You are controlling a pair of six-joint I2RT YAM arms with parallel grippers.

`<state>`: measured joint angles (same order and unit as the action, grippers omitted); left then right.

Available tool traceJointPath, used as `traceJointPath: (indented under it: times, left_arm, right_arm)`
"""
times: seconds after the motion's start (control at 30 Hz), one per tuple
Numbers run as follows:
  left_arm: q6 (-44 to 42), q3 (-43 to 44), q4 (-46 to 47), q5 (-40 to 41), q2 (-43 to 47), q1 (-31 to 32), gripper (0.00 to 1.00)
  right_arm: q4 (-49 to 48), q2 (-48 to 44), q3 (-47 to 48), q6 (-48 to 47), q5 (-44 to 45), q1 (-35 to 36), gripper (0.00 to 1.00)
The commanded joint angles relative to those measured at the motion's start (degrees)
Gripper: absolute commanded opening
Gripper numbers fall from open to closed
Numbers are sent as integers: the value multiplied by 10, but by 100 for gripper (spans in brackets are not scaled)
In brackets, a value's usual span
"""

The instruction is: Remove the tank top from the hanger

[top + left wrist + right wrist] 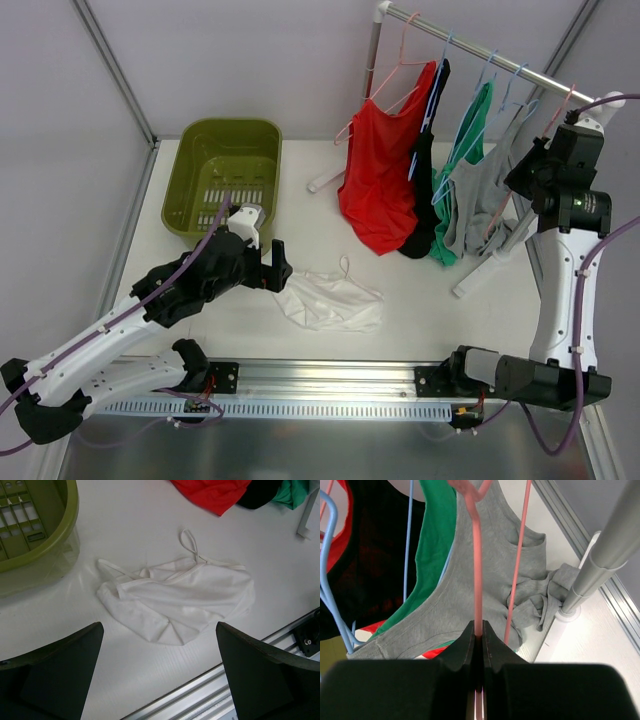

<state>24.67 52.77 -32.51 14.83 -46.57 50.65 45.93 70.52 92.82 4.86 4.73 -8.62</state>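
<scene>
While the right gripper (478, 630) is pressed together on the wire of the pink hanger (476, 555), low centre of the right wrist frame, the grey tank top (490, 570) hangs from a light blue hanger next to it at the right end of the rack (545, 72), upper right of the top view, so the step in hand reads as leaving the emptied pink hanger on the rack; the left gripper (157, 627) stands spread wide over a white tank top (185, 592) lying mid-table. Next move likely needs the right gripper to open and let go of the pink hanger. The white tank top is already free
</scene>
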Motion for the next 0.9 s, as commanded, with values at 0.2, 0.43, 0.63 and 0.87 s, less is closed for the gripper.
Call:
traceJointPath:
  times: [0.2,0.43,0.63,0.87]
  left_arm:
    - [-11,20,1,-6,1,5,99]
    - [-8,36,0,-30,-9,4,99]
    - [1,33,3,-38,-31,5,99]
    - [3,41,17,-52,-119,22,99]
  right_arm:
    - [-53,-38,-42,-8,-30,-12,4]
    - [-53,-65,-35,-11,-34,-14,58]
    - [-44,-113,-37,-17,-34,-17,87]
    - [7,-197,-46,-32,-22,-17,99]
